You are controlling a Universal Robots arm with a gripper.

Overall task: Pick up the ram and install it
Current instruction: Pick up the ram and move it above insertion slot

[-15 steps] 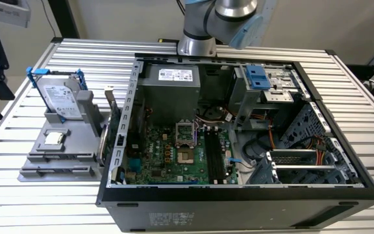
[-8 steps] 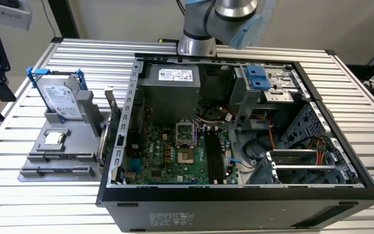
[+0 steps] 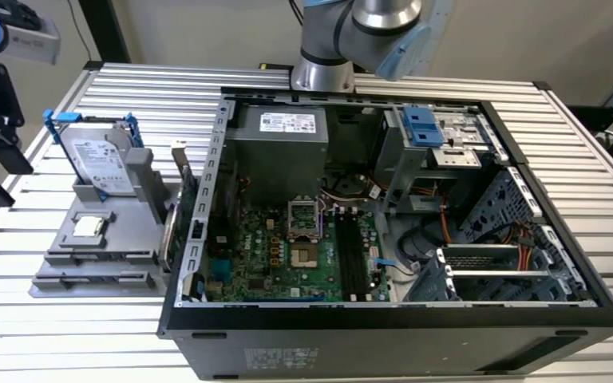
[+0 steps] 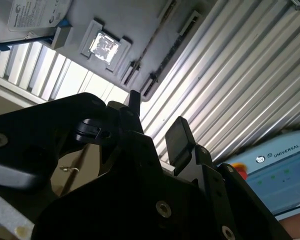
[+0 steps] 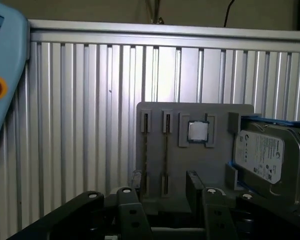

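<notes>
Exterior view. Saw the gripper [image 3: 3,179] at the exterior view's left, black and cut off by the frame edge, near a grey holder [image 3: 125,219] and well apart from the open case [image 3: 392,319] on the slatted desk [image 3: 594,144]. Could not judge the fingers there. Found an upright hard drive [image 3: 102,163] and a square chip [image 3: 88,226] on the holder. Could not pick the ram out of the holder's slots, too thin against the grey.

First wrist view. Saw the ram [image 5: 145,150] edge-on as a long, thin dark line with a brownish tinge, standing in a holder slot with a clip at each end. Could not make out its chips. Noted a second stick [image 5: 166,150] in the next slot, between ram and chip. Found the fingers [image 5: 194,187] of the gripper [image 5: 165,181] spread, pinching nothing, apart from the ram. Saw the hard drive and a pale blue pendant [image 5: 5,60] cut off at opposite frame edges.

Second wrist view. Saw the ram [image 4: 169,52] again as a narrow dark strip on edge, in the slot farther from the chip. Found the fingers [image 4: 179,137] spread and holding nothing, with bare desk slats visible through the gap. Lost much of the scene behind the gripper's dark body.
</notes>
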